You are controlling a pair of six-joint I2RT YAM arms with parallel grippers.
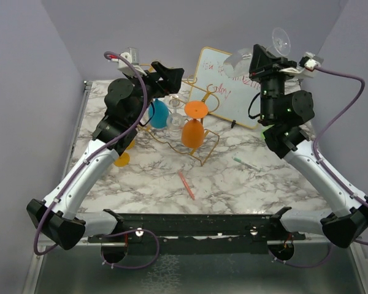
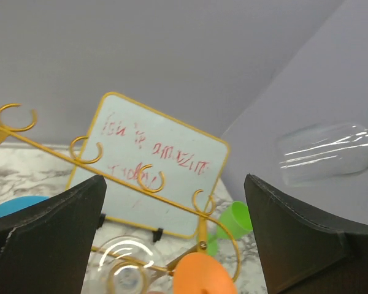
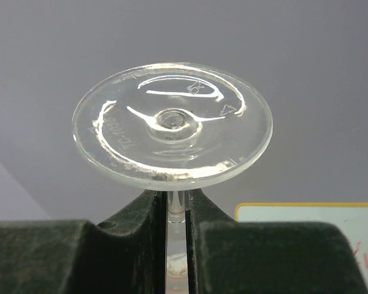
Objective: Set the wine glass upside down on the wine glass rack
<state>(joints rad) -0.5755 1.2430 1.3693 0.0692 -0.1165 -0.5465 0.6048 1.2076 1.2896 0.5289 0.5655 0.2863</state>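
My right gripper [image 3: 178, 214] is shut on the stem of a clear wine glass [image 3: 172, 122], just under its round foot. In the top view this gripper [image 1: 267, 61] holds the glass [image 1: 281, 40] high at the back right, foot up and bowl toward the whiteboard. The gold wire wine glass rack [image 1: 199, 150] stands mid-table. From it hang an orange glass [image 1: 193, 131], a blue glass [image 1: 158, 113] and a clear glass [image 1: 173, 117], all upside down. My left gripper [image 1: 170, 76] is open above the rack's back left. Between its fingers [image 2: 49, 233] show the looped top rail [image 2: 141, 177] and the whiteboard.
A framed whiteboard [image 1: 224, 86] with red writing leans behind the rack. A green glass [image 2: 233, 223] lies by its foot. A yellow-orange glass [image 1: 122, 159] sits under my left arm. A red pen [image 1: 186, 184] and a green pen [image 1: 248, 164] lie on the marble table [image 1: 245, 196].
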